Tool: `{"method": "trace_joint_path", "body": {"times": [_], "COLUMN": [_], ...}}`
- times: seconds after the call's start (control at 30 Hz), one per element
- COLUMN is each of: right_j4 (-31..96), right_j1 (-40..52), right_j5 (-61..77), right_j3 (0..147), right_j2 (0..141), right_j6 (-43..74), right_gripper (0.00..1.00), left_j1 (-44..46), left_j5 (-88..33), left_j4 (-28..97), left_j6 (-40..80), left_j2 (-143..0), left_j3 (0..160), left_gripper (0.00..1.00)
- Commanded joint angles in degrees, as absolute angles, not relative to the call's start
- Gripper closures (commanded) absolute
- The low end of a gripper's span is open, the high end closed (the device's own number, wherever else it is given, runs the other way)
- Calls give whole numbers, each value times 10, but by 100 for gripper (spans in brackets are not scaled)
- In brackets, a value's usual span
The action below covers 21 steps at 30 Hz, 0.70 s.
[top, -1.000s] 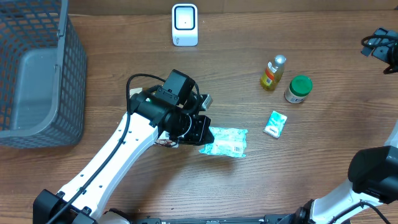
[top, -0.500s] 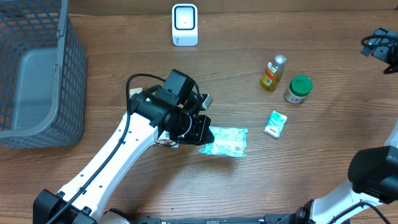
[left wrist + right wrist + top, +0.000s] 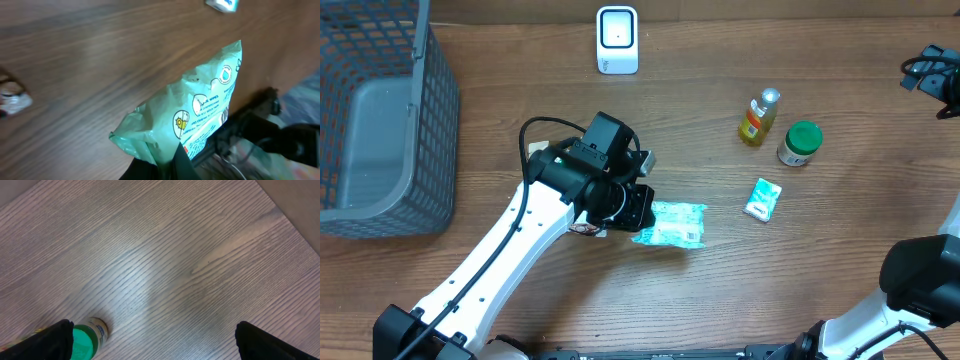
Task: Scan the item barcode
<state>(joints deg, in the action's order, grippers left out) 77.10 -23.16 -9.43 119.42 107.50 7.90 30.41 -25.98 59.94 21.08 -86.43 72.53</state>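
As the overhead camera sees it: the left pincer (image 3: pixel 638 210) is clenched on the left end of a pale green wipes packet (image 3: pixel 672 224), which is held up above mid-desk (image 3: pixel 520 90), well apart from the white scanner (image 3: pixel 617 40) at the far edge.
Overhead, packet's look: crinkled mint film held flat-side up, with a dark printed patch near its lower right corner that is a barcode.
Overhead, surroundings: a plastic basket (image 3: pixel 430 120) stands at the left; a yellow bottle (image 3: pixel 758 117), a green-lidded jar (image 3: pixel 800 143) and a small packet (image 3: pixel 762 199) sit to the right, all apart from the wipes.
Left wrist, seen only here: the wipes packet (image 3: pixel 200 115) shows its printed face, with round icons, lines of text and a red mark, and its crumpled end is pinched between the dark fingers (image 3: pixel 180 162) at the bottom of the frame.
Left wrist: the packet is held above the desk.
Right wrist, seen only here: the right pincer (image 3: pixel 155 342) is spread wide and grasps nothing, with bare wood grain between its fingers and the jar's green lid (image 3: pixel 82 340) just beside the left one.
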Motion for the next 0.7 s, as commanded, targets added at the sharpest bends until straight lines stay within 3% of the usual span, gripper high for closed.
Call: {"method": "trace_joint_path", "body": {"times": [0.0,0.23,0.43,0.67], "right_j4": [768,768,768,768], "right_j1": [-232,-232,-232,-232], "right_j5": [-98,-98,-98,-98], "right_j3": [1199,1199,1199,1199], "right_j2": [1072,1072,1072,1072], "right_j6": [81,82,81,81], "right_gripper": [0,0,0,0], "left_j1": [305,288,287,287], "left_j5": [-210,-179,-105,-27], "left_j4": [595,612,712,773], "left_j6": [212,212,219,187], "left_j2": [-856,-856,-866,-865], "left_j3": [776,903,1095,1209], "left_gripper": [96,96,96,96]}}
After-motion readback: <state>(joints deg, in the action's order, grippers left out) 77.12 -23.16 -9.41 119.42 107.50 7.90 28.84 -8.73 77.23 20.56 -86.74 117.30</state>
